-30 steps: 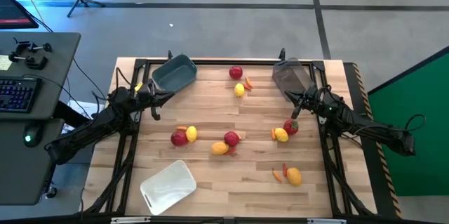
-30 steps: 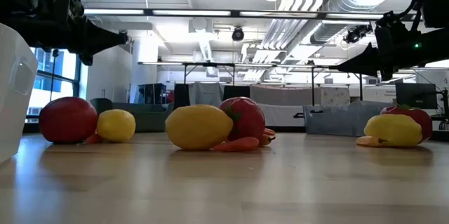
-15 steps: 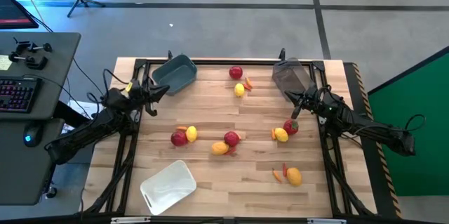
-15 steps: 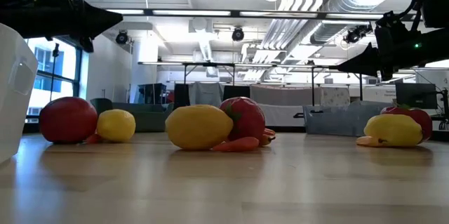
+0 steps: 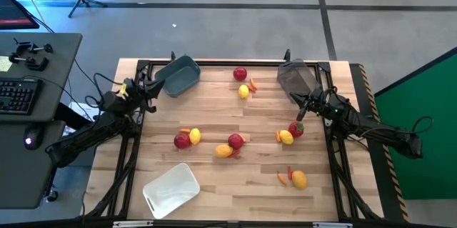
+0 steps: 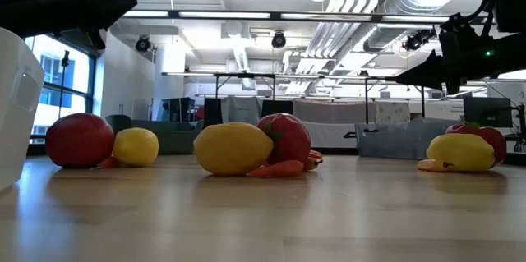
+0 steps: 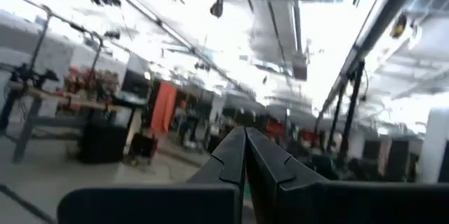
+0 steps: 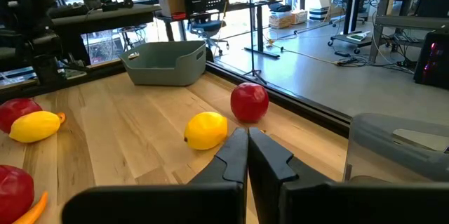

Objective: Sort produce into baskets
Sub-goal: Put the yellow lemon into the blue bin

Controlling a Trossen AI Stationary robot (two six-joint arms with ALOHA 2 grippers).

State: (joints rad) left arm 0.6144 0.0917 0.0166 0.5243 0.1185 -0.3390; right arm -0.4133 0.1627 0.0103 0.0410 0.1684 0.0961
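Note:
Round red fruits (image 5: 240, 74) (image 5: 182, 141) (image 5: 235, 141), yellow lemon-like fruits (image 5: 243, 91) (image 5: 223, 151) (image 5: 299, 179) and small orange peppers (image 5: 252, 85) (image 5: 282, 179) lie scattered on the wooden table. The blue-grey basket (image 5: 177, 75) stands at the far left, the dark translucent basket (image 5: 294, 76) at the far right and the white basket (image 5: 170, 189) at the near left. My left gripper (image 5: 153, 85) is shut and empty, raised beside the blue-grey basket; in its wrist view (image 7: 245, 131) it points up at the ceiling. My right gripper (image 5: 293, 98) is shut and empty, just near of the dark basket, above the table.
A red fruit (image 5: 295, 129) and a lemon (image 5: 285, 137) lie near my right gripper. A red fruit (image 8: 250, 102) and a lemon (image 8: 206, 130) show ahead in the right wrist view. Black frame rails run along the table's left and right edges. A desk with a keyboard (image 5: 18, 96) stands left of the table.
My left gripper has drawn back toward the table's left edge and its far edge, risen, and tipped upward, staying shut. My right gripper and the produce have kept still.

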